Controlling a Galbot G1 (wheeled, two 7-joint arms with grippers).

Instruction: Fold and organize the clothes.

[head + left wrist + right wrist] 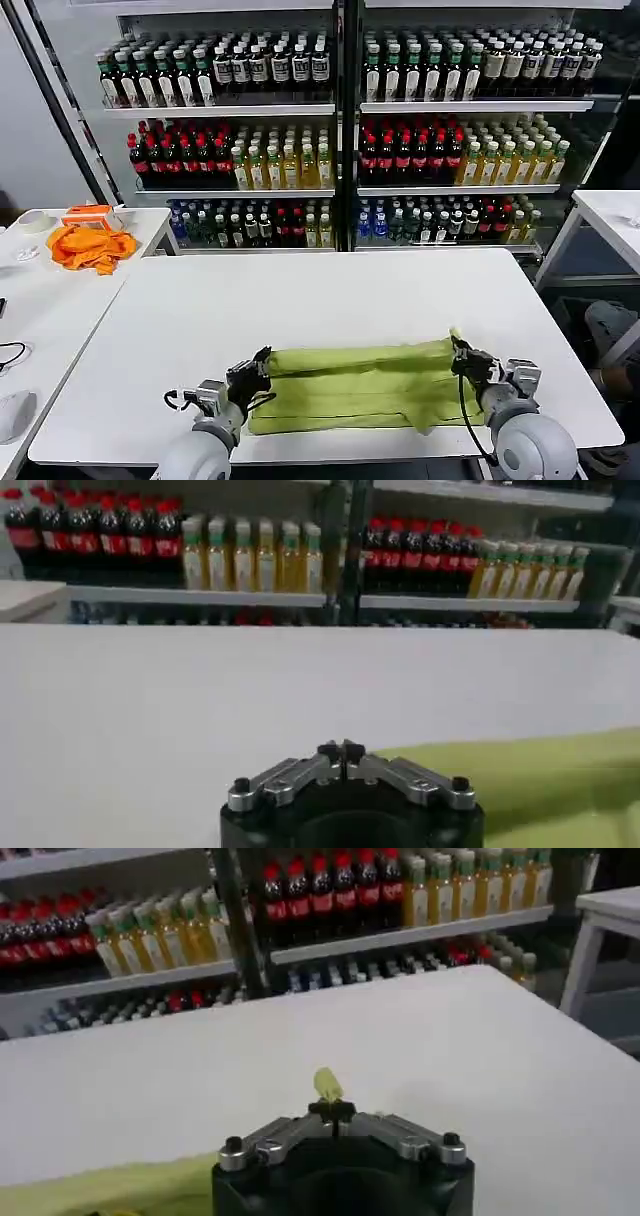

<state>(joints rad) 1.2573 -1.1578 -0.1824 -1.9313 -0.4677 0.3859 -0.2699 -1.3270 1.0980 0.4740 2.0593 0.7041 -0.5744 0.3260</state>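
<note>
The left gripper point(262, 366) and the right gripper point(460, 355) each pinch an end of the lime-green T-shirt point(360, 385), folded into a long band along the counter's point(300, 300) near edge. Beyond the counter's far edge stand shelves of bottles point(300, 160).

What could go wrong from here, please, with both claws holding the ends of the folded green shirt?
The right claw pinches only a small tip of the T-shirt, so the fabric might slip out during a lift. The left claw is shut at the other end; uneven pulling could undo the fold. The shirt lies near the front edge of the table, so it might slide off.
</note>
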